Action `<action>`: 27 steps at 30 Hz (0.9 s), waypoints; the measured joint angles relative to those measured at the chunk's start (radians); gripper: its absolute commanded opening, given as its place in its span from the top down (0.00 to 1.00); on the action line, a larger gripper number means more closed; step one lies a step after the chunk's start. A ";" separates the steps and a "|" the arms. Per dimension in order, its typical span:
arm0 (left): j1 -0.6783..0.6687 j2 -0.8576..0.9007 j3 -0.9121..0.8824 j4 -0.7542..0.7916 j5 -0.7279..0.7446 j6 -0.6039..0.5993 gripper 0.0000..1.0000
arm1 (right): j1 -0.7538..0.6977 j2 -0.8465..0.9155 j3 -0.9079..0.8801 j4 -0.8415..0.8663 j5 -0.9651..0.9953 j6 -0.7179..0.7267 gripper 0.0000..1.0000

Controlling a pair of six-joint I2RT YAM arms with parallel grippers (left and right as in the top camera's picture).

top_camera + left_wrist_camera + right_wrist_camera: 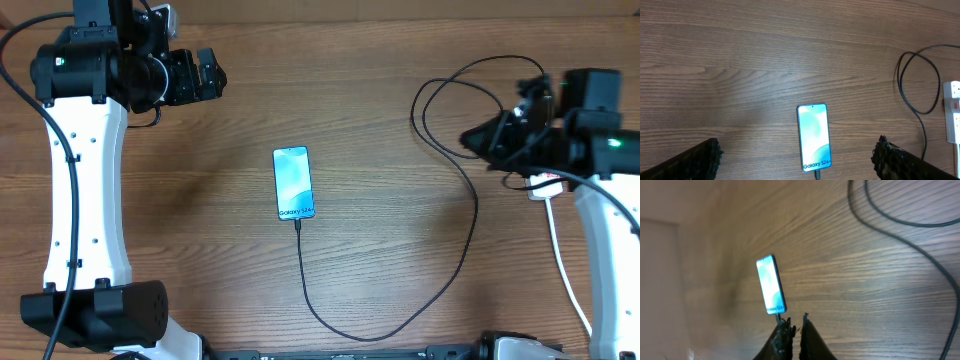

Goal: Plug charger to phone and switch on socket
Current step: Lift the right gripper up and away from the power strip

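Centrally, phone (293, 183) on wide bare surface (380, 100), charger (470, 230) looping right, left pincer (210, 72) spread wide (empty), right pincer (795, 322) nearly pressed together, empty.

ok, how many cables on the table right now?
2. The black charger cable runs from the phone, curving right and up toward the socket. The white cord trails from the socket down the right side. The right arm could hide more.
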 measured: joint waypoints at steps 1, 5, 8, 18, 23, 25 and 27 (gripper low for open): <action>0.000 0.000 0.000 0.000 0.000 0.000 0.00 | 0.030 0.000 0.000 -0.002 0.018 0.000 0.88; 0.000 0.000 0.000 0.000 0.000 0.000 0.00 | 0.139 0.000 0.000 -0.030 0.104 -0.005 0.87; 0.000 0.000 0.000 0.000 0.000 0.000 0.00 | 0.212 0.000 0.000 -0.069 0.183 -0.007 0.80; 0.000 0.000 0.000 0.000 0.000 0.000 0.00 | 0.312 0.000 0.000 -0.125 0.378 -0.010 0.43; 0.000 0.000 0.000 0.000 0.000 0.000 0.00 | 0.312 0.000 0.000 -0.125 0.439 -0.002 0.00; 0.000 0.000 0.000 0.000 0.000 0.000 0.00 | 0.313 0.000 0.000 -0.124 0.454 -0.013 0.00; 0.000 0.000 0.000 0.000 0.000 0.000 0.00 | 0.313 0.000 0.000 -0.126 0.468 -0.007 0.00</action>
